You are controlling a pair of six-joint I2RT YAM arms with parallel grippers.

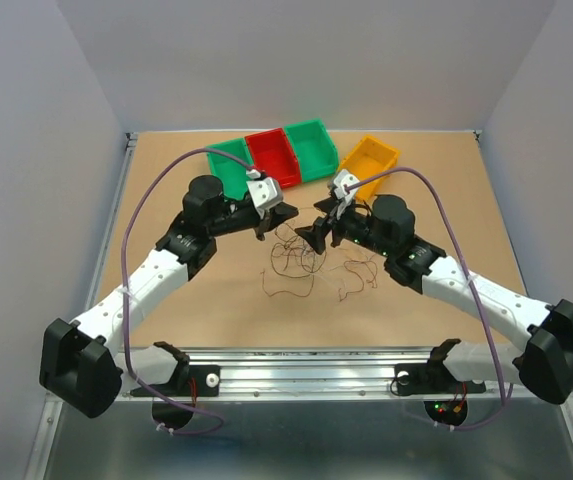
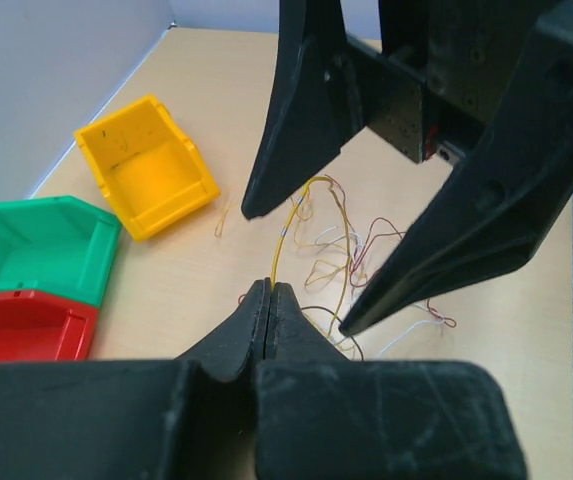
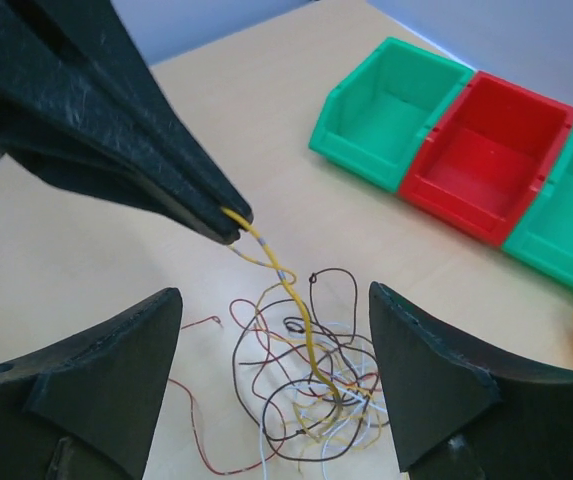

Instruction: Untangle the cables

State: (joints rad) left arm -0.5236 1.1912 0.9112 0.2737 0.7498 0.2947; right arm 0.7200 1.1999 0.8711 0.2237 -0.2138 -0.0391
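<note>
The cables (image 3: 318, 392) lie as a loose tangle of brown, white, red and yellow loops on the tabletop, between the two arms (image 1: 296, 256). My left gripper (image 2: 269, 289) is shut on the upper end of one yellow cable (image 2: 279, 238), which rises in a slack arch out of the tangle. In the right wrist view that left gripper (image 3: 228, 224) shows at upper left, pinching the yellow cable (image 3: 294, 293). My right gripper (image 3: 274, 293) stands open directly over the tangle, one finger on either side and the yellow cable between them. From above, the left gripper (image 1: 263, 232) and right gripper (image 1: 316, 237) nearly face each other.
Green (image 1: 228, 160), red (image 1: 273, 156) and green (image 1: 312, 148) bins stand in a row at the back, with a yellow bin (image 1: 368, 163) to their right. Loose strands trail left (image 1: 281, 286) and right (image 1: 358, 272) of the tangle.
</note>
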